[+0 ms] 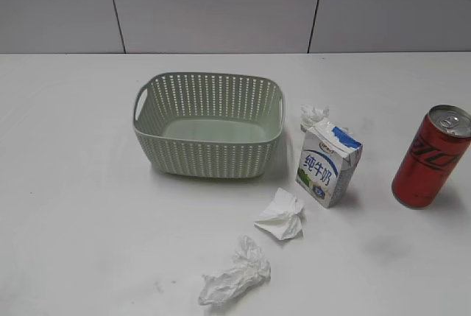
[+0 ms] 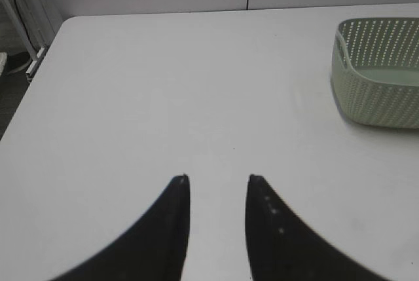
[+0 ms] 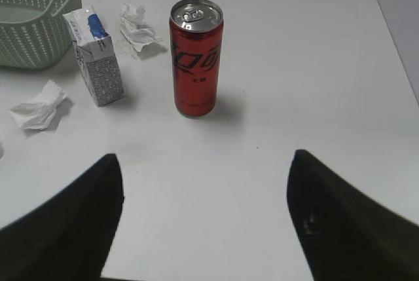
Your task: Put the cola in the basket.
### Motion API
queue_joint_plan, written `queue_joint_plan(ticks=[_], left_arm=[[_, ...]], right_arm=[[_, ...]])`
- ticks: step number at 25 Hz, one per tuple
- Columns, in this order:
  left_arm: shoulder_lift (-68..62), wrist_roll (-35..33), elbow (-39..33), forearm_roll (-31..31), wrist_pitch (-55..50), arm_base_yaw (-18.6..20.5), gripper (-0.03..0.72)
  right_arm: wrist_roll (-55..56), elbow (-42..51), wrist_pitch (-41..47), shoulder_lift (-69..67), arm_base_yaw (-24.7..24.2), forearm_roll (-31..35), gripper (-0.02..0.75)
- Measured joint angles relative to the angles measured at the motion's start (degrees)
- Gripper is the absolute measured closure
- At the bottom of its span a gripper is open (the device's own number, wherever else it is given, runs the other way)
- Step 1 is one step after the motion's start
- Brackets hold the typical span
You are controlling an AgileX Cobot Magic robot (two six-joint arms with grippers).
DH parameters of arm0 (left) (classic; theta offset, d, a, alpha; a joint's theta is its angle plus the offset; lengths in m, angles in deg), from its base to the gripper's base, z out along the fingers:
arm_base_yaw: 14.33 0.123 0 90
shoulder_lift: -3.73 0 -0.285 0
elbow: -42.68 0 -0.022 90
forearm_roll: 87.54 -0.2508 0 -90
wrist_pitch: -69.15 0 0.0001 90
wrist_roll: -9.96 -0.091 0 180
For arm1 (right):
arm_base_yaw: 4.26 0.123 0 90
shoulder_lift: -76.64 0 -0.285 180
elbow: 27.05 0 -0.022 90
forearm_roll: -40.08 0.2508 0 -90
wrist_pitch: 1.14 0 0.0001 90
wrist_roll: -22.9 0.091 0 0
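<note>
A: What's on the white counter (image 1: 81,205)?
B: A sage slotted basket (image 1: 209,125); right of it a milk carton (image 1: 327,164), farther right the upright red cola (image 1: 430,157).
A: Jaws?
B: Left gripper (image 2: 218,179) slightly apart, right gripper (image 3: 204,156) wide; both empty.

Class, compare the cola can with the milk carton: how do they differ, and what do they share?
The cola is a red round can; the milk carton is a white-and-blue box. The cola is taller. The carton stands nearer the basket. Both stand upright on the table, untouched.
</note>
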Motion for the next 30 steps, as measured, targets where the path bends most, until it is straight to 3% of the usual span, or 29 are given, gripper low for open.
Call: queue_joint_plan(ticks=[17, 30], left_arm=[[0.0, 0.0, 0.0, 0.0, 0.0, 0.0, 0.456], [0.0, 0.0, 0.0, 0.0, 0.0, 0.0, 0.456]], right_arm=[[-0.05, 0.0, -0.12, -2.62, 0.0, 0.05, 0.155], [-0.05, -1.83, -2.31, -32.01, 0.0, 2.4, 0.155]])
